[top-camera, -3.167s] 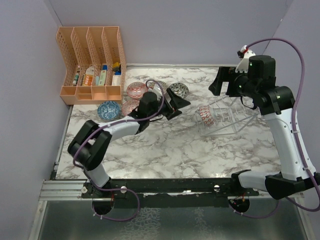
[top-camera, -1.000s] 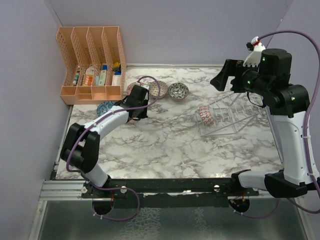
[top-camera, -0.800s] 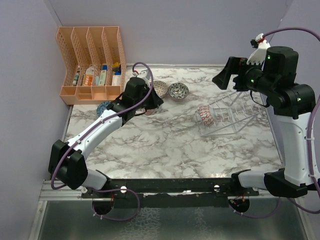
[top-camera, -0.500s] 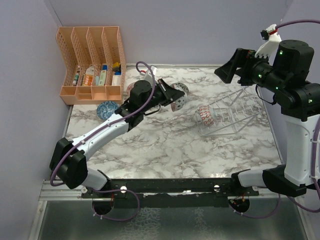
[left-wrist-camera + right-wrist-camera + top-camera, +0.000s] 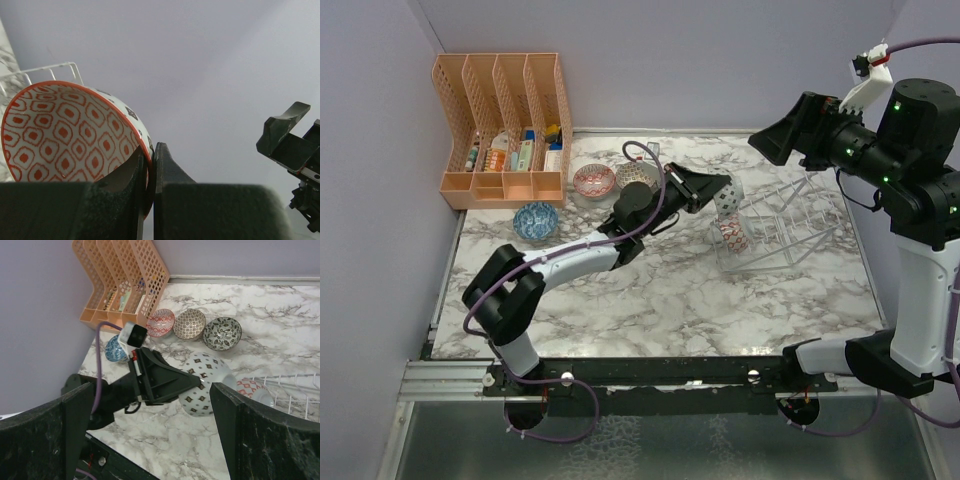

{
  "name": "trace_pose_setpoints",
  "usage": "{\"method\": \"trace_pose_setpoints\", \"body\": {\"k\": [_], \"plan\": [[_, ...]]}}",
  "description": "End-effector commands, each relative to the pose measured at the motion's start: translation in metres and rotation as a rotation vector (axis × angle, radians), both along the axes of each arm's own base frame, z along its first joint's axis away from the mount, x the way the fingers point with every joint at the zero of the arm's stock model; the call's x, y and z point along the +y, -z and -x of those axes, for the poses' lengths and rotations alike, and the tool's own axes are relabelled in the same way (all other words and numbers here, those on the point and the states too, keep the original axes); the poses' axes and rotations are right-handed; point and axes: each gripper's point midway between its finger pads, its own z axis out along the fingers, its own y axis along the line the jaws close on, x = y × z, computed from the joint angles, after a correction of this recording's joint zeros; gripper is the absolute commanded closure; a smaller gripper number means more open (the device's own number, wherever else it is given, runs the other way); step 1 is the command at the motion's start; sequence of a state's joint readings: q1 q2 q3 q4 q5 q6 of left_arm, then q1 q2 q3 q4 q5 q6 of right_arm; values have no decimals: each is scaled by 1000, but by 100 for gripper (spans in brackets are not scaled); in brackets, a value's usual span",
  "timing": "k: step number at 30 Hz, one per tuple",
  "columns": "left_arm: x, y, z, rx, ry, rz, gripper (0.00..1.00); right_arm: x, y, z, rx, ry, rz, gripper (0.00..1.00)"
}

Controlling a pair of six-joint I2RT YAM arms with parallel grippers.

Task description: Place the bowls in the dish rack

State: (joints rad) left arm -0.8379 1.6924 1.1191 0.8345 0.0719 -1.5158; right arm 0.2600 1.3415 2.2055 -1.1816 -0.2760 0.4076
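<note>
My left gripper (image 5: 717, 189) (image 5: 150, 152) is shut on the rim of a bowl (image 5: 729, 196) (image 5: 65, 132) (image 5: 206, 376) that is white with dark diamonds outside and orange-red diamonds inside. It hangs tilted in the air just left of the clear dish rack (image 5: 785, 225) (image 5: 295, 392). A red-patterned bowl (image 5: 731, 232) (image 5: 249, 388) stands on edge in the rack's near end. On the table lie a pink bowl (image 5: 593, 180), a brown-patterned bowl (image 5: 635, 175), a black-and-white bowl (image 5: 222, 333) and a blue bowl (image 5: 536, 220). My right gripper (image 5: 782, 135) (image 5: 150, 395) hovers open, high above the rack.
An orange slotted file organizer (image 5: 505, 125) (image 5: 125, 280) holding small items stands at the back left corner. Purple walls close in the left, back and right sides. The marble table (image 5: 660, 300) ends at the black rail in front.
My left arm lifted the diamond bowl from the back-left cluster and carried it right, up to the rack. My right arm rose and drew back to the right.
</note>
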Motion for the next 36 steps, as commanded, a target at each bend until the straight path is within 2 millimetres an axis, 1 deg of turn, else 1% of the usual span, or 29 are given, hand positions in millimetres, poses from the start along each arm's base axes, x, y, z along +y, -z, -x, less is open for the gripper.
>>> {"method": "trace_pose_setpoints", "body": {"k": [1,4,6,7,10,16,18,19,22,30,32,36], "plan": [[-10,-54,5,-38,-5,272,100,7,-10,7,-17,-48,-30,0],[-26,-45,4,-16,10,300,100,8,-9,7,-15,-56,-24,0],[-36,-36,4,7,24,327,100,7,-9,7,-16,-58,-18,1],[-42,-29,2,22,29,331,100,7,-9,8,-18,-58,-16,0],[-52,-20,0,36,36,333,100,6,-8,8,-17,-58,-6,1],[-65,-5,-9,63,36,323,100,6,-4,8,-6,-63,9,1],[-70,7,-12,85,40,308,100,6,-3,8,-4,-63,13,1],[-73,3,-13,82,44,314,100,5,-2,8,-2,-61,16,1],[-80,13,-16,98,51,291,100,5,-1,9,-2,-61,22,1],[-91,35,-15,129,81,244,100,1,4,10,7,-52,41,1],[-92,44,-15,137,85,231,100,1,6,11,9,-50,45,1],[-96,56,-14,148,106,234,100,0,8,12,13,-48,50,1]]}}
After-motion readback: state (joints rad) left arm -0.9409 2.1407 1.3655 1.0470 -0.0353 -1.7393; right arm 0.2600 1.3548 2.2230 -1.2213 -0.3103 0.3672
